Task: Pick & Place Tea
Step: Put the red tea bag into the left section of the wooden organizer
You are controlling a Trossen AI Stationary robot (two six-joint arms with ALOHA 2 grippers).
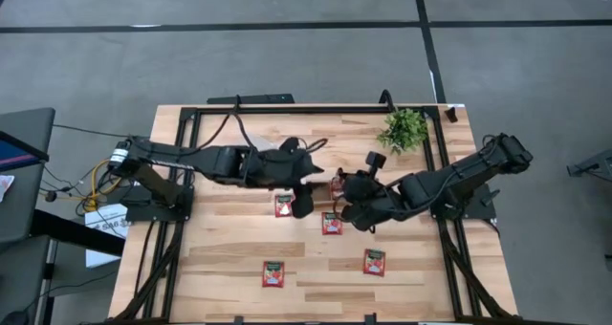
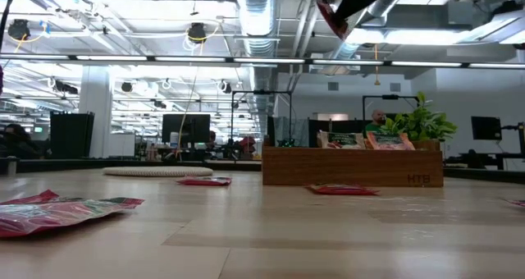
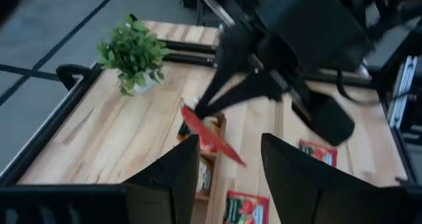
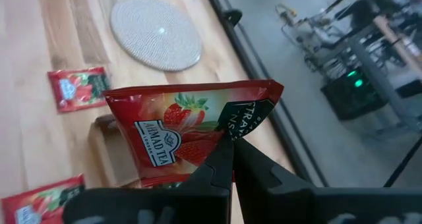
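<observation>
Right gripper [image 4: 232, 159] is pinched shut on a red tea sachet [image 4: 188, 135], dangling it edge-down right over the wooden tray [image 3: 210, 159], left gripper [image 3: 227, 168] open just beside it, and it's tilted well off straight down.

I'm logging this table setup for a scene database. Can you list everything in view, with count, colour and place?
Loose tea sachets: four visible, red, flat on the table's middle and near half.
Held tea sachet: one, red with strawberry picture, pinched in the air above the tray.
Wooden tray: one, brown, mid-table, with sachets standing in it.
Round mat: one, grey-white, on the table left of the tray.
Potted plant: one, green, far right of the table.
Table: one, light wood.
Left gripper: dark, open, facing the held sachet.
Right gripper: dark, shut on the held sachet.
</observation>
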